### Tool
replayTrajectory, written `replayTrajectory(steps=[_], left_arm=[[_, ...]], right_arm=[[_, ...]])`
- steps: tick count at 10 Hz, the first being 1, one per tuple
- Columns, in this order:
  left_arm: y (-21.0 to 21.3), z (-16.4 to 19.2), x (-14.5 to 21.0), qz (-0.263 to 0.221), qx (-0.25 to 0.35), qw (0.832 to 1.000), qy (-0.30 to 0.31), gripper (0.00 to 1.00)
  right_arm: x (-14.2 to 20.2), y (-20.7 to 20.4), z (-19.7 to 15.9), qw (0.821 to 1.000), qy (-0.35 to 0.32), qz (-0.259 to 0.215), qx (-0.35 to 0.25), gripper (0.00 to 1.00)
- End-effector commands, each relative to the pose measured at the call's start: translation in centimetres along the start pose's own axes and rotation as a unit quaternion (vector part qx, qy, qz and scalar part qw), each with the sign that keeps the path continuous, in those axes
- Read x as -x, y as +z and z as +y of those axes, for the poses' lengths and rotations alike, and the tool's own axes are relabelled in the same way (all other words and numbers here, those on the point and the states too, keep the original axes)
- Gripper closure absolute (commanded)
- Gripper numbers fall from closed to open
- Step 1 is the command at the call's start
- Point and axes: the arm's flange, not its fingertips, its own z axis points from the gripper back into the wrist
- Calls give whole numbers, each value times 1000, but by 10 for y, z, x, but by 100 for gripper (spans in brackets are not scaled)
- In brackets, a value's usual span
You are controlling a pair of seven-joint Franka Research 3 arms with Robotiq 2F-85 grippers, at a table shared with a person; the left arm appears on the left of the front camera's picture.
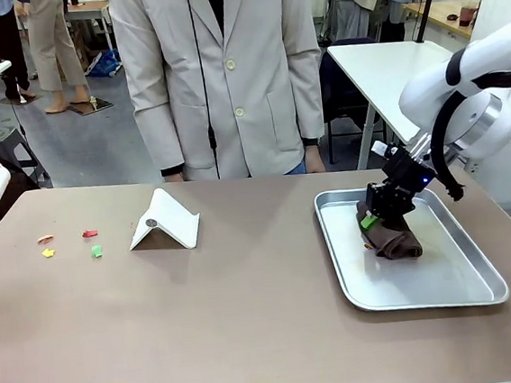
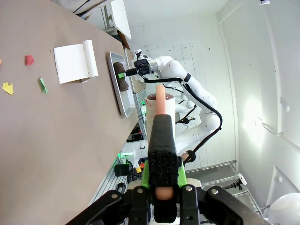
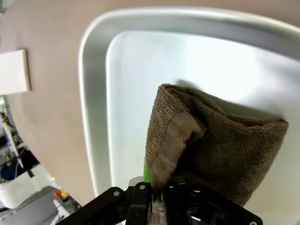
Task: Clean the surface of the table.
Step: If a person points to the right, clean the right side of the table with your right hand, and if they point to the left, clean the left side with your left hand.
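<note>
Your tan-brown matte table point(image 1: 251, 328) spans the whole lower part of the front view. The shallow silver metal tray point(image 1: 447, 297) lies on it at the right of the frame.

Your right gripper point(image 1: 376, 218) is down inside that tray, its jaws pinched narrow on a top fold of the crumpled brown knitted cloth point(image 1: 396, 241). The rest of the cloth still sits on the tray floor. In the right wrist view the same gripper point(image 3: 157, 188) bites the cloth's point(image 3: 220, 150) near edge at the bottom centre, with the tray rim point(image 3: 93, 93) curving up the left.

In the left wrist view your left gripper point(image 2: 161, 123) rises from the bottom centre. Its fingers are pressed together on a slim peach-pink stick point(image 2: 160, 96) that pokes out past the tips, off the table's edge.

Left of centre in the front view stands a white folded sheet shaped like a small tent point(image 1: 166, 221). Farther left four small scraps lie on the table: a red one point(image 1: 89, 234), a green one point(image 1: 96, 251), a yellow one point(image 1: 49, 253) and an orange one point(image 1: 45, 239). They are near each other and well apart from the tray.

A person in a pale jacket point(image 1: 226, 77) stands at the far edge, top centre of the frame
</note>
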Motion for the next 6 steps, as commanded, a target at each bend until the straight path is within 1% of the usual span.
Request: replayTrajectory(steps=[1,4,6], left_arm=[[8,-10,5,2,4,1000,-6,100],[8,-10,5,2,4,1000,-6,100],[8,-10,5,2,4,1000,-6,100]], right_arm=[[-2,-14,16,999,37,27,-28,100],[2,-37,37,994,73,70,-30,100],[4,-47,43,993,80,87,-4,100]])
